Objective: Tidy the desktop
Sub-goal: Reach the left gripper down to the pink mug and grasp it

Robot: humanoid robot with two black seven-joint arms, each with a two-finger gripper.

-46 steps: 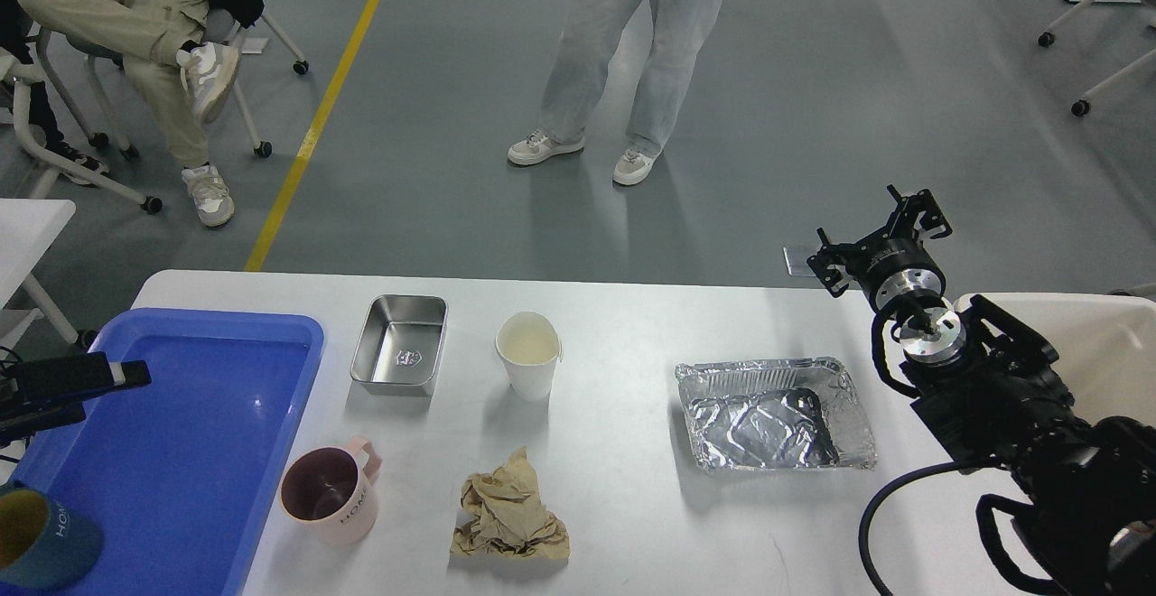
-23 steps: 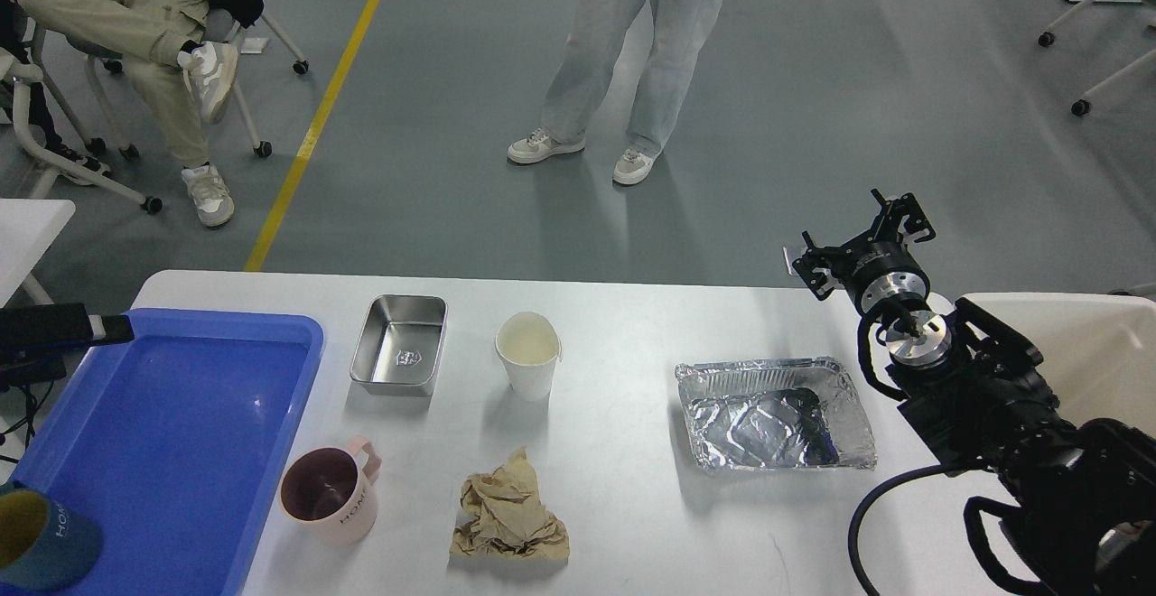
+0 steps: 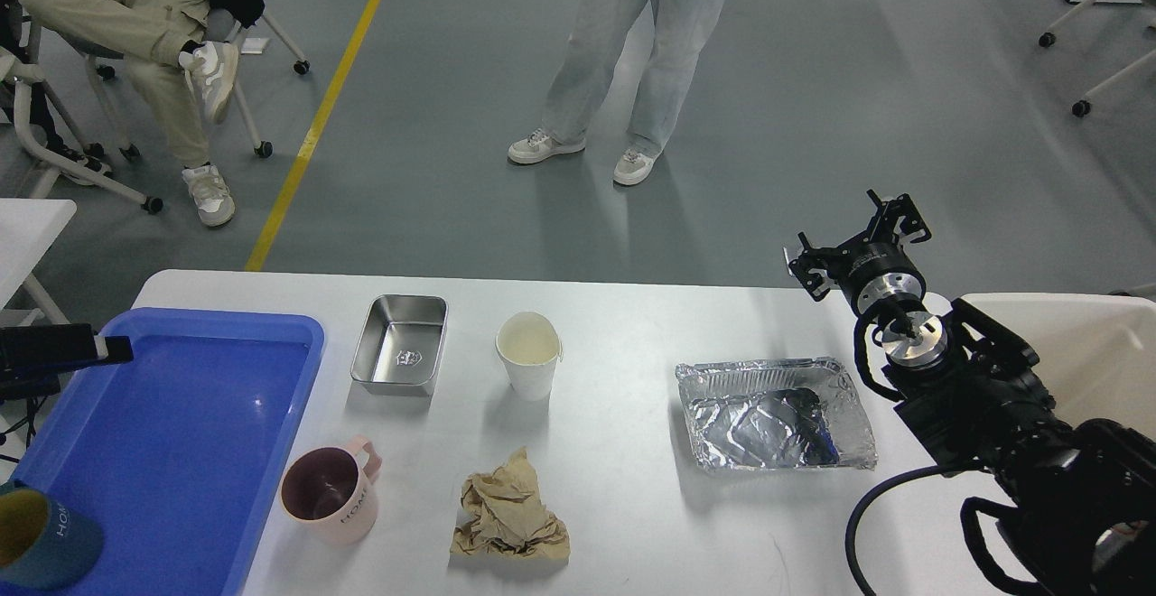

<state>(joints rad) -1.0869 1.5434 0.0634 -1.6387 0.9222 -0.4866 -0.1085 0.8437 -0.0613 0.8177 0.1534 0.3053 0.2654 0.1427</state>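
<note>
**Table contents, head view**

While both arms sit at the margins, the pale grey-white table (image 3: 614, 524) fills the lower half of the view and carries these items:

- Blue plastic tray (image 3: 181, 433), left end of the table; a dark teal mug (image 3: 41, 546) with yellowish inside lies at its near-left corner, partly cut off by the view's edge
- Steel rectangular tin (image 3: 400, 344), just right of the tray's far corner, empty
- White paper cup (image 3: 529, 355), upright, right of the tin
- Pink mug (image 3: 331, 490), upright, dark inside, handle to the right, beside the tray's near right side
- Crumpled brown paper (image 3: 510, 513), near edge, in front of the paper cup
- Foil tray (image 3: 775, 414), crinkled, right of centre, apart from the rest
- Off-white bin (image 3: 1093, 352), far right, partly hidden by the right arm

Right gripper (image 3: 858, 235): raised over the table's far right edge, beyond the foil tray, jaws spread apart, empty

Left gripper (image 3: 99, 349): only a dark tip shows over the tray's left rim; cannot tell how its jaws stand
</note>
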